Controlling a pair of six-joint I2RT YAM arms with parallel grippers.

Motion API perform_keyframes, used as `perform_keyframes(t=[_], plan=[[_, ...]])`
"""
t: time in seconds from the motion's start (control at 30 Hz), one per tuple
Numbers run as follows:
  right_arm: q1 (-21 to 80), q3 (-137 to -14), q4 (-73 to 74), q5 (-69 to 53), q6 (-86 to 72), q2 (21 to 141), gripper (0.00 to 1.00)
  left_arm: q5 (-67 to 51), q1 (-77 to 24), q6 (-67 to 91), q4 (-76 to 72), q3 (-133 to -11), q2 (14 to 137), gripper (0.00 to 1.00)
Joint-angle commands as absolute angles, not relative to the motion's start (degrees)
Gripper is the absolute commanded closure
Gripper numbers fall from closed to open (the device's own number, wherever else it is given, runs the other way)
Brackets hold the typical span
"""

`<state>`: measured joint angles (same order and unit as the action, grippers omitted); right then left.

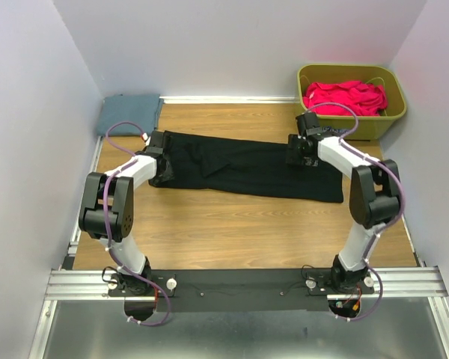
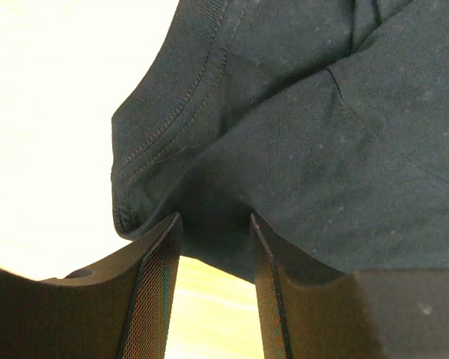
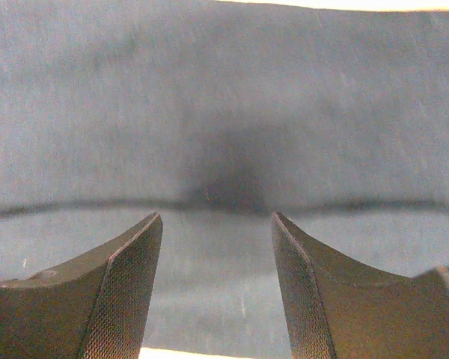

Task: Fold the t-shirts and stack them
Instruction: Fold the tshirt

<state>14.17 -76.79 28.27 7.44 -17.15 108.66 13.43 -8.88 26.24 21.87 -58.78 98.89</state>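
Observation:
A black t-shirt lies folded lengthwise across the wooden table. My left gripper is at its left end; in the left wrist view the jaws stand open with the shirt's hemmed edge just at the fingertips. My right gripper is over the shirt's right part, open, with dark cloth and a fold line below it; nothing is pinched. A folded grey-blue t-shirt lies at the far left corner. Red t-shirts fill the bin.
An olive-green bin stands at the far right corner. Walls close in the table on the left, back and right. A metal rail runs along the near edge, with the arm bases on it.

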Motion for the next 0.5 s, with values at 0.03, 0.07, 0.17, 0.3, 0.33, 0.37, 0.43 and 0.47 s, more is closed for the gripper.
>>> perform_keyframes(t=[0.03, 0.07, 0.17, 0.3, 0.33, 0.37, 0.43, 0.47], plan=[[12.8, -68.5, 28.3, 9.9, -24.2, 99.2, 0.32, 13.9, -8.1, 26.1, 20.5, -58.1, 96.8, 0.51], [11.5, -67.0, 28.3, 10.3, -25.3, 98.1, 0.33, 13.9, -7.8, 26.2, 20.5, -58.0, 96.7, 0.51], [9.3, -61.4, 28.3, 11.2, -28.3, 93.7, 0.33, 13.8, -7.2, 26.2, 20.2, -57.2, 96.4, 0.51], [6.2, -56.2, 28.3, 11.9, -31.2, 90.3, 0.33, 13.4, -6.0, 26.4, 19.8, -55.8, 96.3, 0.51], [5.3, -55.2, 28.4, 11.5, -31.7, 89.3, 0.33, 13.3, -5.7, 26.3, 19.8, -55.7, 96.4, 0.51], [3.3, -53.5, 28.2, 11.2, -32.7, 88.9, 0.33, 13.2, -5.2, 26.3, 19.9, -55.5, 96.6, 0.51], [1.0, -51.6, 28.1, 10.5, -33.3, 88.2, 0.33, 13.0, -4.6, 26.5, 20.0, -55.1, 96.6, 0.51], [-1.2, -50.9, 28.1, 9.8, -33.6, 87.8, 0.33, 12.8, -4.3, 26.5, 20.0, -54.8, 96.6, 0.51]])
